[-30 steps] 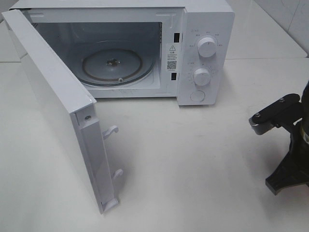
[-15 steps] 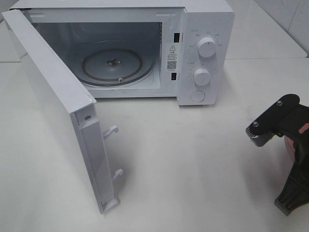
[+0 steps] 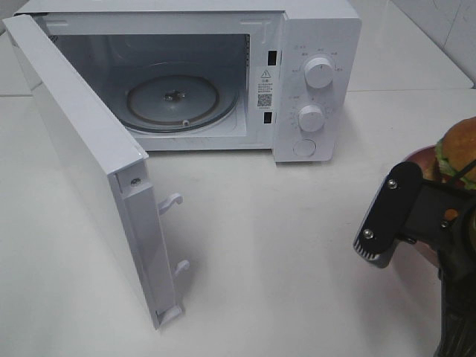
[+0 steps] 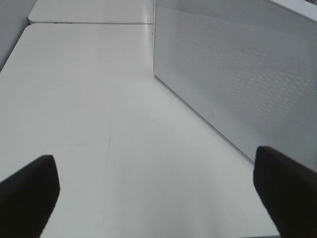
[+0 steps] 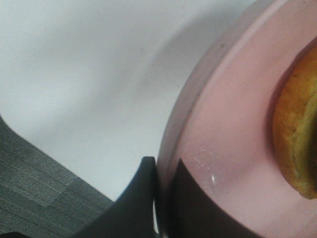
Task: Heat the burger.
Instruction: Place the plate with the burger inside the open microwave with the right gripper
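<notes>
Exterior high view: a white microwave stands at the back of a white worktop. Its door is swung wide open to the left, and the glass turntable inside is bare. At the far right edge the right arm partly hides a round pink plate. The burger sits on that plate, well apart from the oven mouth and cut off by the picture's edge.

Left wrist view: the left gripper has its fingers spread wide with nothing between them. It hangs over bare worktop, near the perforated outer face of the open door.

Right wrist view: the right gripper is pinched onto the plate's rim, one finger under it and one on top. The burger lies further in on the plate. Grey floor shows past the worktop's edge.

Risks, as a judgement: the plate is held by one thin edge only, so its weight hangs off the grip. Any tilt or jerk on the way across could make the plate sag or slip out of the pinch. It could also send the burger sliding off, possibly to the floor. The plate's far rim could strike the oven's frame or the panel of knobs if it comes in too low or off-centre. A nudge from the left gripper could swing the door into the path.
</notes>
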